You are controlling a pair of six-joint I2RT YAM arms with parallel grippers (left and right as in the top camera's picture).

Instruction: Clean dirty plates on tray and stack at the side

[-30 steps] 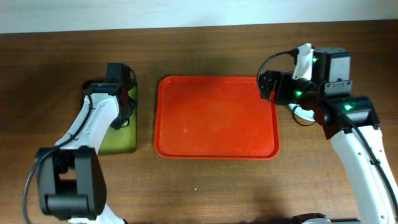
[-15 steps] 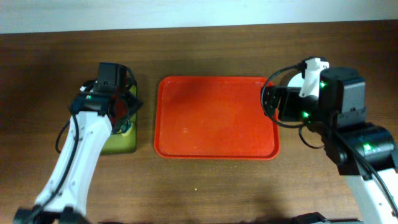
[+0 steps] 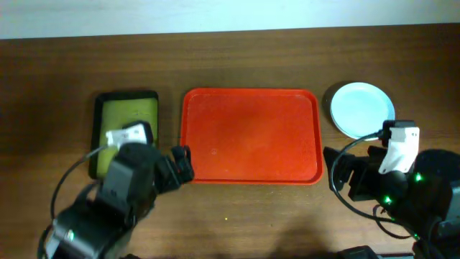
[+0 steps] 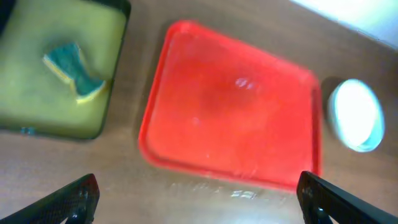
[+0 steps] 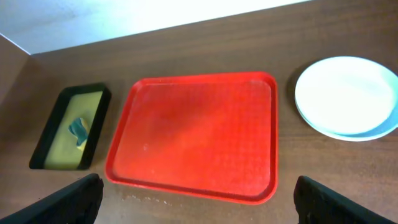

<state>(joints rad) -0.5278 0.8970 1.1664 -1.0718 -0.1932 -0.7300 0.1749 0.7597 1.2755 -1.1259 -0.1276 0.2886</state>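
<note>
Status: red tray sits mid-table, long side running left to right, raised rim all round. The plates are off it, stacked on the wood just beside its right short edge, up by the far corner, with a thin gap to the rim. The top one reads white, and a pale blue edge peeks out from under it on the near side. How many are in the stack I can't tell from these views, probably two.

A black tray with an olive-green inside lies left of the red one and at right angles to it, a strip of wood between them. A sponge, teal and yellow, lies inside it.

The left gripper has its fingers spread wide with nothing between them. It hangs high over the near-left corner of the red tray, and its arm covers the near end of the black tray in the overhead view.

The right gripper also has its fingers wide apart and holds nothing. It is up high over bare wood off the near-right corner of the red tray, with the plates beyond it. Its wrist view takes in both trays and the stack at once.
</note>
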